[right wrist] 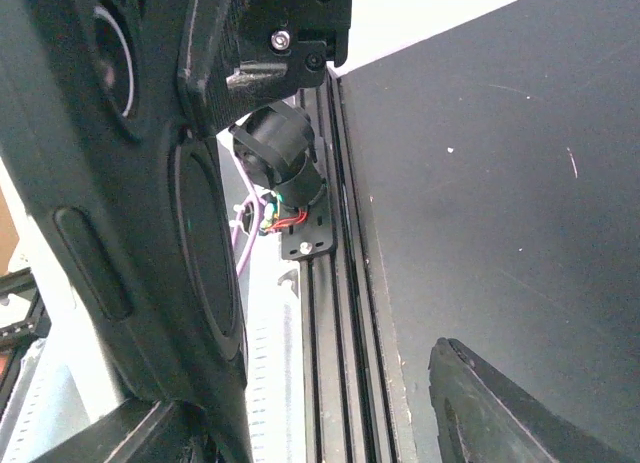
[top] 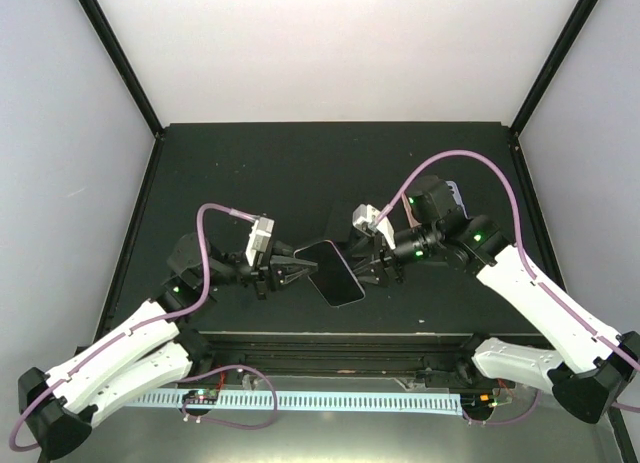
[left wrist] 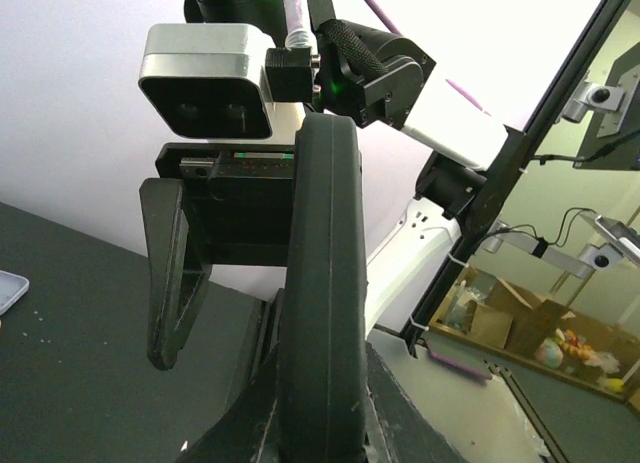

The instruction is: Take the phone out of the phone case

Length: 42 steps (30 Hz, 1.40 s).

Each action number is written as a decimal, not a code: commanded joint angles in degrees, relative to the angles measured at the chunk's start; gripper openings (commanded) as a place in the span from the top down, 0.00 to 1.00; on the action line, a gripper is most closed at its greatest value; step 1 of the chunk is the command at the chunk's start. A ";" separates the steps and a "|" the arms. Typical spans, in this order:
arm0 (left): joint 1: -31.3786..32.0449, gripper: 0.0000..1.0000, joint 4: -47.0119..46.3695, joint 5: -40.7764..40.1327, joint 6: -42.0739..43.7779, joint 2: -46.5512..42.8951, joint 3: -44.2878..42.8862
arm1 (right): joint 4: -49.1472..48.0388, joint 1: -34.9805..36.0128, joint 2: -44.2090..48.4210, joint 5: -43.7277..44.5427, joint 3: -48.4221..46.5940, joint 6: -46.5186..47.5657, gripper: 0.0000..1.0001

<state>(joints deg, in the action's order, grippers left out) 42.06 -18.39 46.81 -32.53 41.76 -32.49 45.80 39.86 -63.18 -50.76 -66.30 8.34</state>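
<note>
The phone (top: 335, 273) could slip and drop on the table (top: 250, 173), because only my left gripper (top: 288, 274) has it, and just by one end. Those fingers are squeezed tight on the phone case (right wrist: 150, 243), at 9 o'clock from the phone. My right gripper (top: 378, 268), at 3 o'clock, is spread apart and holds nothing. One of its fingers (right wrist: 500, 413) sits well apart from the case. The phone is in its case, between my two grippers.

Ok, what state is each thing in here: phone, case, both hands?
Phone: inside its case, screen facing up.
Left hand: shut on the case's edge.
Right hand: open, one finger clear of the case.
</note>
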 commanded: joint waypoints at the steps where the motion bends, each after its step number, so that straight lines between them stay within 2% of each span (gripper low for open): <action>1: 1.79 0.98 5.76 3.88 0.10 5.48 -0.02 | -16.36 0.29 -0.12 -6.91 -3.59 -3.88 0.42; 3: 1.79 0.98 6.03 3.25 0.54 6.79 -0.99 | -16.29 0.24 -0.22 -6.75 -3.38 -3.90 0.44; 6: 1.03 0.98 10.16 0.08 3.18 8.31 -3.77 | -16.77 0.25 0.02 -6.99 -1.62 -4.03 0.57; 10: -3.29 0.96 15.62 -9.42 4.42 10.16 -7.08 | -20.17 -0.08 0.79 -5.38 3.37 -7.65 0.90; 12: -5.73 0.90 17.68 -15.50 4.35 11.77 -8.73 | -23.43 -0.98 0.88 -4.32 6.93 -10.93 0.98; 14: -7.38 0.79 18.54 -22.45 5.21 13.82 -10.74 | -27.91 -1.87 0.47 -1.34 10.66 -15.15 0.99; 17: -8.02 0.50 21.60 -36.27 6.60 16.91 -14.25 | -35.24 -4.02 -1.36 2.37 16.46 -23.66 0.99; 20: -7.96 0.36 23.38 -45.07 11.73 18.00 -17.83 | -39.58 -5.23 -3.65 7.94 20.54 -30.54 0.99; 22: -7.65 0.34 23.28 -49.08 13.43 17.83 -18.62 | -40.78 -5.37 -6.26 11.31 21.65 -34.27 0.99; 25: -6.35 0.34 25.06 -52.17 13.03 18.43 -19.07 | -37.63 -5.34 -11.15 16.65 19.88 -38.48 0.99; 30: 1.65 0.36 27.31 -59.52 16.19 18.32 -16.39 | -33.82 -5.40 -17.05 19.76 18.19 -43.93 0.99; 34: 9.82 0.38 30.74 -66.12 19.15 18.46 -15.43 | -33.26 -5.56 -17.17 21.66 19.24 -45.75 0.99; 38: 16.17 0.38 34.73 -71.43 20.25 20.04 -15.07 | -29.36 -6.16 -14.96 31.51 19.76 -48.71 0.99; 42: 20.51 0.38 35.48 -73.77 22.18 21.95 -13.49 | -30.28 -6.89 -14.19 30.81 21.45 -51.08 0.99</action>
<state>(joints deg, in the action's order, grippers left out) 59.35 13.89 -20.93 -13.74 61.87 -47.35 17.34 33.89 -79.57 -22.94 -45.50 -38.94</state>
